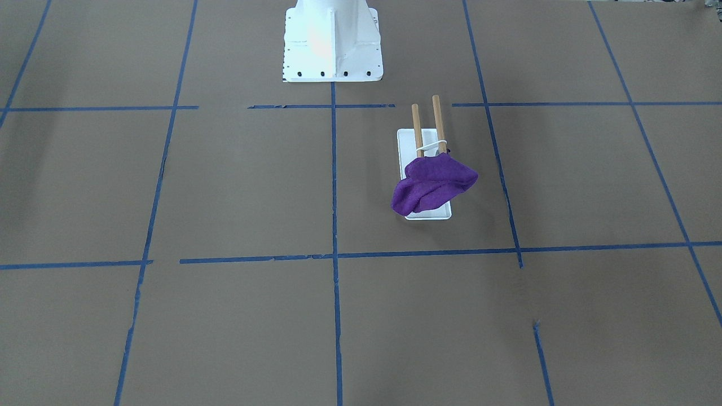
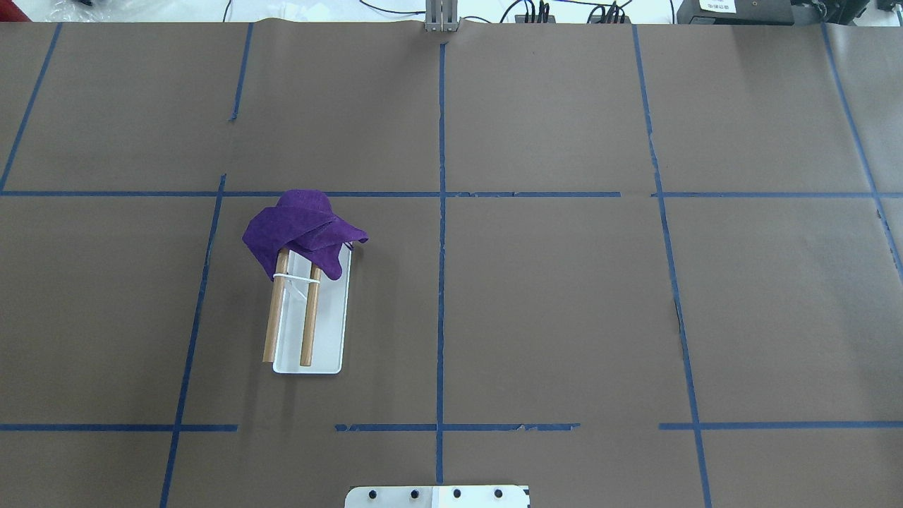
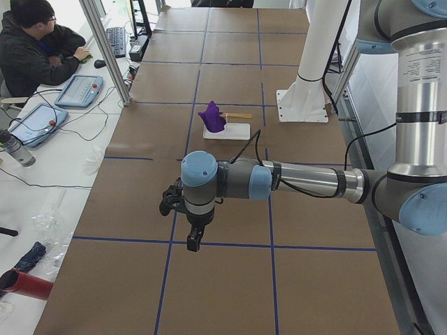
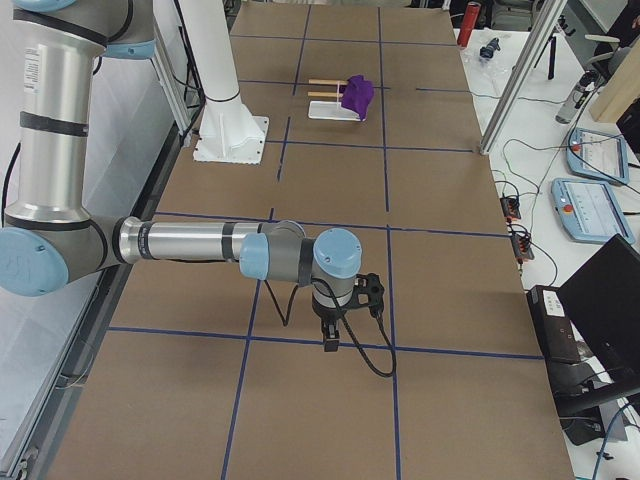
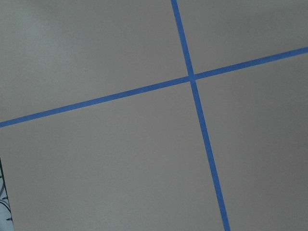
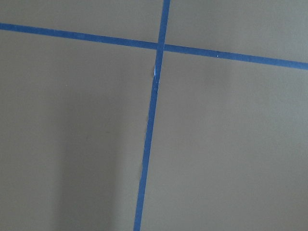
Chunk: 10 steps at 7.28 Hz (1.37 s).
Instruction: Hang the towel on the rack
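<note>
The purple towel (image 1: 431,186) lies bunched over the end of the rack's two wooden dowels (image 1: 417,127) that is farthest from the robot, and overhangs the white base (image 1: 407,148). In the overhead view the towel (image 2: 303,229) and the rack (image 2: 328,331) sit left of centre. My left gripper (image 3: 194,241) hangs over bare table far from the rack, as does my right gripper (image 4: 330,340). Each shows only in a side view, so I cannot tell whether they are open or shut. Both wrist views show only brown table and blue tape, save for a bit of white surface and cables past the table's edge in the left one.
The white robot pedestal (image 1: 331,42) stands at the table's robot-side edge. Blue tape lines (image 2: 441,212) divide the brown table. An operator (image 3: 35,49) sits at a side bench with tablets (image 3: 78,91). A metal post (image 3: 108,49) rises at the table's edge.
</note>
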{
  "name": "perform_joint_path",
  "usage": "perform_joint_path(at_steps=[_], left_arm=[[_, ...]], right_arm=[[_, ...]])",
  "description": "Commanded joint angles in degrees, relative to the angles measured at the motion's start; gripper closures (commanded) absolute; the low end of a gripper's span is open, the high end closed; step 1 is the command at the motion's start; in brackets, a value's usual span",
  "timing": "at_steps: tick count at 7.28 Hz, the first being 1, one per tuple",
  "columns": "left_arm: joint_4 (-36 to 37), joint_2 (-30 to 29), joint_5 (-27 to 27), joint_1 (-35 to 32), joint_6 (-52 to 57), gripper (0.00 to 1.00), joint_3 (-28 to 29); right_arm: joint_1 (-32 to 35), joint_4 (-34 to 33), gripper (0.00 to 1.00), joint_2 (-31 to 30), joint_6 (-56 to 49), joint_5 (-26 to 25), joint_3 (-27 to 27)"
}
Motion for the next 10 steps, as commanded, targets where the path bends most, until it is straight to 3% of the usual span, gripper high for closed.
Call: perform_joint_path(at_steps=[1, 3, 10], left_arm=[[-0.42, 1.37, -5.45, -0.13, -0.05, 0.0, 0.4], [-1.99, 2.87, -7.6, -0.04, -0.4, 0.0, 0.14], [-1.56, 1.47, -5.76, 0.05, -0.14, 0.0, 0.39]], right_arm=[[0.01, 0.75, 0.0, 0.0, 0.46, 0.28, 0.03], [0.01, 0.75, 0.0, -0.08, 0.46, 0.37, 0.03], [0.01, 0.66, 0.0, 0.18, 1.33, 0.37, -0.06]])
